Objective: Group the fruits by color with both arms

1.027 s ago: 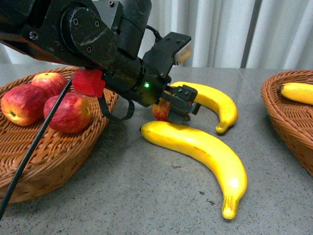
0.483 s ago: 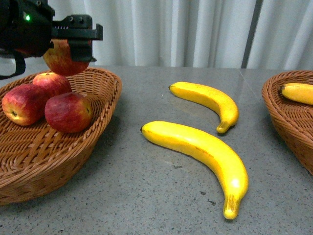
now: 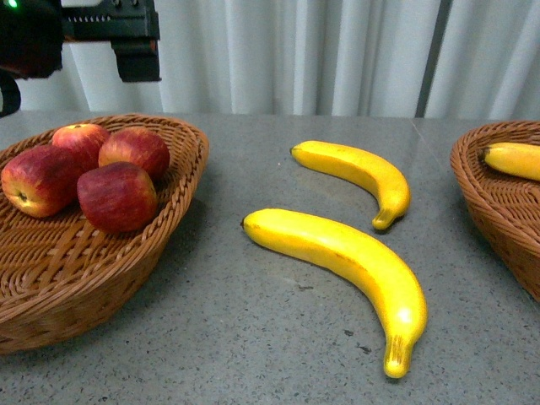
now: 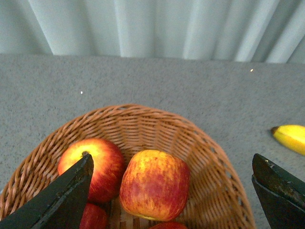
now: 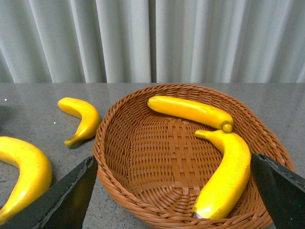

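Several red apples lie in the left wicker basket (image 3: 181, 181); the newest apple (image 3: 135, 150) rests at the back beside the others. My left gripper (image 3: 135, 52) hangs open high above them, empty. In the left wrist view its jaws stand wide apart over an apple (image 4: 155, 183) and a second apple (image 4: 90, 164). Two yellow bananas lie on the table, one further back (image 3: 359, 173) and a larger one nearer (image 3: 346, 253). My right gripper (image 5: 172, 160) is open over the right basket (image 5: 119, 167), which holds two bananas (image 5: 190, 109) (image 5: 226, 176).
The right basket (image 3: 485, 198) sits at the table's right edge with a banana (image 3: 515, 160) showing in it. Grey table surface spreads between the baskets. White curtains hang behind. The right arm is outside the front view.
My left gripper lifted an apple from between the bananas, carried it left over the basket, let it go among the other apples and rose higher.
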`<act>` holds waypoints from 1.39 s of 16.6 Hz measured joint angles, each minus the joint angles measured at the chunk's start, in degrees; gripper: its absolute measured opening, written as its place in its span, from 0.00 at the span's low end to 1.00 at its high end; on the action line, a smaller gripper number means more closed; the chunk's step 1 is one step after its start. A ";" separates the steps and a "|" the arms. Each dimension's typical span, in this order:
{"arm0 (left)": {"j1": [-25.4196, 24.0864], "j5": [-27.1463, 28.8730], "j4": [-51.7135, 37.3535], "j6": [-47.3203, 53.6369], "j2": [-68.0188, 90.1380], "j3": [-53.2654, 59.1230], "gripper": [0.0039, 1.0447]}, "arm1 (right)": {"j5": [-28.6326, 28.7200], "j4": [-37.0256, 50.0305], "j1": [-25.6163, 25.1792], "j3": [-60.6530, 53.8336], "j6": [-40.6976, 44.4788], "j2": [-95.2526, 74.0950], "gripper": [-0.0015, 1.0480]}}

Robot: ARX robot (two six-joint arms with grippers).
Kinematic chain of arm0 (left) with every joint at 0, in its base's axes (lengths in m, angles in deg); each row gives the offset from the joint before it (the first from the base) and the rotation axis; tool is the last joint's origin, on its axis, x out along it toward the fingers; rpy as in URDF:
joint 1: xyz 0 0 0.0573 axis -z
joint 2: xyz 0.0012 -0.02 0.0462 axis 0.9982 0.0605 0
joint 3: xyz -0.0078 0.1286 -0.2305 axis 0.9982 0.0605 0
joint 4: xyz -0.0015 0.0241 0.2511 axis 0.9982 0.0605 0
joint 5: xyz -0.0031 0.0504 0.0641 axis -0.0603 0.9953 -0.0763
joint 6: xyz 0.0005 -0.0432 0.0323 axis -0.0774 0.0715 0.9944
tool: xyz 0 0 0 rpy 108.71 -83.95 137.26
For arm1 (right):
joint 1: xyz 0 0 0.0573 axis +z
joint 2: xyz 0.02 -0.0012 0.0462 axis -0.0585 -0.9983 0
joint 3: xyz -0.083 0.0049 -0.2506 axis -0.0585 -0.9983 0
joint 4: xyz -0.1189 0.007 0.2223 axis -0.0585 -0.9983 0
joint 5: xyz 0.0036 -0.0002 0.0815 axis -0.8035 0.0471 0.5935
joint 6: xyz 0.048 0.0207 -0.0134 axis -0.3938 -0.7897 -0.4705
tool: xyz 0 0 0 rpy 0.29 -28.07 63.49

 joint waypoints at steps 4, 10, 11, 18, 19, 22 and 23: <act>6.45 -0.37 2.16 4.74 -13.09 7.87 0.94 | 0.02 0.00 0.00 0.00 0.00 0.00 0.94; 13.57 12.52 -10.49 5.35 -35.63 28.24 0.78 | 0.00 0.02 0.00 0.00 -0.02 0.00 0.94; 10.27 11.78 -11.63 4.85 -42.21 34.16 0.66 | 0.00 -0.02 0.00 0.00 -0.02 0.00 0.94; -2.64 -0.92 -10.54 4.17 -60.28 49.92 0.01 | 0.02 0.02 0.00 0.00 0.00 0.00 0.94; -3.67 -2.21 -9.88 4.17 -62.01 51.10 0.01 | 0.02 0.02 0.00 0.00 -0.02 0.00 0.94; -7.56 -7.26 -7.58 4.17 -66.16 53.33 0.01 | 0.02 0.02 0.00 0.00 -0.02 0.00 0.94; -9.01 -8.41 -7.43 4.20 -66.69 53.62 0.01 | 0.02 0.02 0.00 0.00 -0.02 0.00 0.94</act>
